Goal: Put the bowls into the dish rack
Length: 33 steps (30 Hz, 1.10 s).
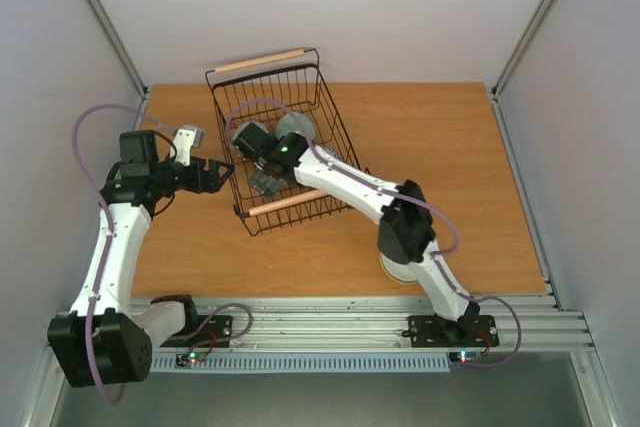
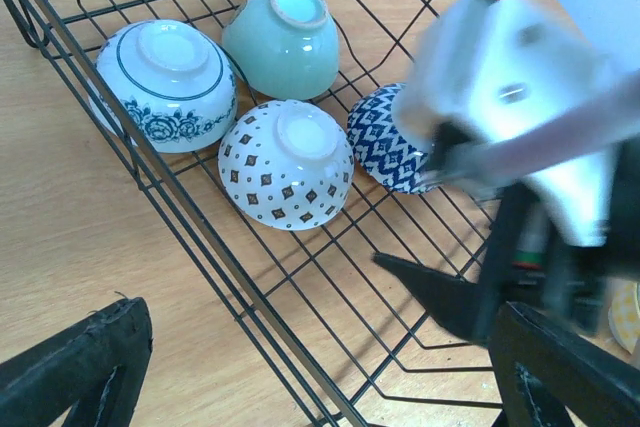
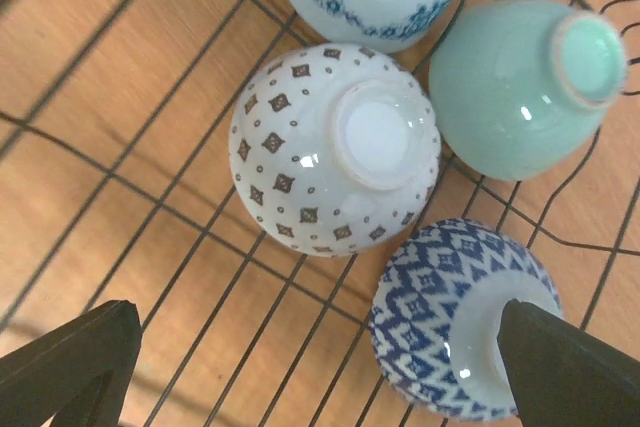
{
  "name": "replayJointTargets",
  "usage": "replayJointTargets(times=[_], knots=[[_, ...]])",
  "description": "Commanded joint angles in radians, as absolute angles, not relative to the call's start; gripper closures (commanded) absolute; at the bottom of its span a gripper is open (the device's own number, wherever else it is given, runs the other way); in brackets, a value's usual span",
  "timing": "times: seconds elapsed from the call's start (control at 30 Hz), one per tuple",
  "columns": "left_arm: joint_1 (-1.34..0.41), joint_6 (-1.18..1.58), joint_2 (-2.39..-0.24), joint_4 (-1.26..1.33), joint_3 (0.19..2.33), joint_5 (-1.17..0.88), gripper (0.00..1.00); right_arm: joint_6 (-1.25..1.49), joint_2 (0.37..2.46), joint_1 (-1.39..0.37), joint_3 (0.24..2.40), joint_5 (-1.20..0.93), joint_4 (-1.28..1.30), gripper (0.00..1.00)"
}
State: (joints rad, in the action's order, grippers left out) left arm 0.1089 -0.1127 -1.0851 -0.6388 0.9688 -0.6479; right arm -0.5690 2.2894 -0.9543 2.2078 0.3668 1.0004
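The black wire dish rack (image 1: 334,119) sits mid-table. Inside it several bowls lie upside down: a blue floral one (image 2: 168,82), a mint green one (image 2: 283,39), a white one with red-brown diamonds (image 2: 286,162) and a blue-and-white zigzag one (image 2: 383,143). My right gripper (image 3: 320,367) hangs open inside the rack, holding nothing. One of its fingers (image 3: 570,367) overlaps the zigzag bowl (image 3: 450,317). My left gripper (image 2: 320,377) is open and empty over the rack's left wall (image 2: 200,237). A cream bowl (image 1: 397,272) rests on the table, partly hidden under the right arm.
The rack has a wooden handle at the far end (image 1: 258,61) and one at the near end (image 1: 285,203). The right arm (image 1: 350,187) crosses the near handle. Grey walls close the table at the left, right and back.
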Motion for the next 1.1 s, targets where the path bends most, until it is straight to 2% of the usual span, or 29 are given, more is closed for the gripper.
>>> replayJointTargets(times=[0.0, 0.2, 0.37, 0.63, 0.87, 1.07], knots=[[0.119, -0.120, -1.070, -0.609, 0.993, -0.673, 0.08, -0.499, 2.079, -0.943, 2.036, 0.273, 0.831, 0.01], [0.121, -0.118, -1.078, -0.606, 0.989, -0.689, 0.08, -0.414, 1.743, -0.895, 1.712, 0.132, 0.664, 0.03], [0.120, -0.118, -1.080, -0.610, 0.991, -0.697, 0.08, -0.328, 1.482, -0.881, 1.481, 0.160, 0.650, 0.15], [0.121, -0.115, -1.100, -0.613, 0.994, -0.717, 0.08, -0.071, 1.097, -0.877, 1.167, 0.420, 0.908, 0.41], [0.121, -0.114, -1.121, -0.614, 0.994, -0.728, 0.08, 0.253, 0.866, -0.877, 1.001, 0.482, 1.198, 0.44], [0.121, -0.110, -1.131, -0.610, 0.991, -0.737, 0.09, 0.414, 0.738, -0.877, 0.894, 0.493, 1.278, 0.48]])
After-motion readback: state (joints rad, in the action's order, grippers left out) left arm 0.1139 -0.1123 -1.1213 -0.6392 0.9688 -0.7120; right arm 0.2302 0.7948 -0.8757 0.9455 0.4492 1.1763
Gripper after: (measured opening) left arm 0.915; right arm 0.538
